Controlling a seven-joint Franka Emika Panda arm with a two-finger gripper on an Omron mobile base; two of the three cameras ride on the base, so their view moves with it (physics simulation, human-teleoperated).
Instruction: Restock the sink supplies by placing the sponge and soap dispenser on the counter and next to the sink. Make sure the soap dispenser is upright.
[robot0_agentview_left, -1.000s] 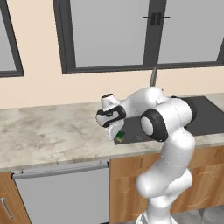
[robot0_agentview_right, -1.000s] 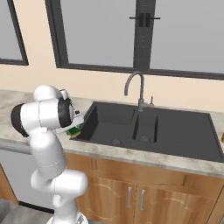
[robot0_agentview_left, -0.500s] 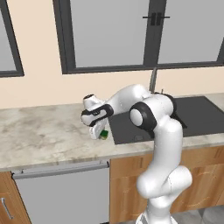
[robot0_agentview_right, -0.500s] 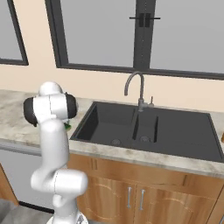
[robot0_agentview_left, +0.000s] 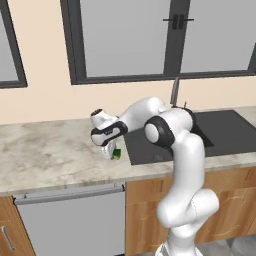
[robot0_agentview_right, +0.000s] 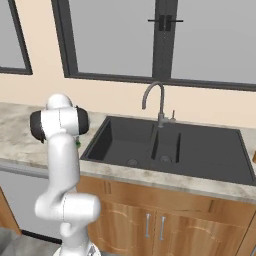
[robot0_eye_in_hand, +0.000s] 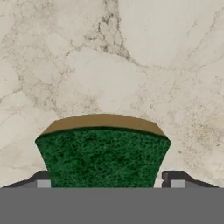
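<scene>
The sponge (robot0_eye_in_hand: 103, 155), green with a yellowish-brown layer, sits low over the marbled counter (robot0_eye_in_hand: 131, 65) between my fingers. My gripper (robot0_eye_in_hand: 107, 183) is open: the dark fingertips (robot0_eye_in_hand: 175, 180) stand just off the sponge's sides, with a thin gap on the right. In the left base view the gripper (robot0_agentview_left: 111, 150) points down at the counter (robot0_agentview_left: 50, 155) just left of the sink (robot0_agentview_left: 200, 135), and the sponge (robot0_agentview_left: 116, 153) peeks out beneath it. A sliver of the sponge (robot0_agentview_right: 78, 144) shows behind the arm in the right base view. The soap dispenser is out of view.
The black sink (robot0_agentview_right: 165, 145) with its dark gooseneck faucet (robot0_agentview_right: 150, 97) lies right of the gripper. Windows line the wall behind. Bare counter (robot0_agentview_right: 15, 135) stretches to the left, above a grey dishwasher front (robot0_agentview_left: 70, 220).
The arm has swung left along the counter, carrying the sponge away from the sink's corner. The jaws have spread and no longer squeeze the sponge.
</scene>
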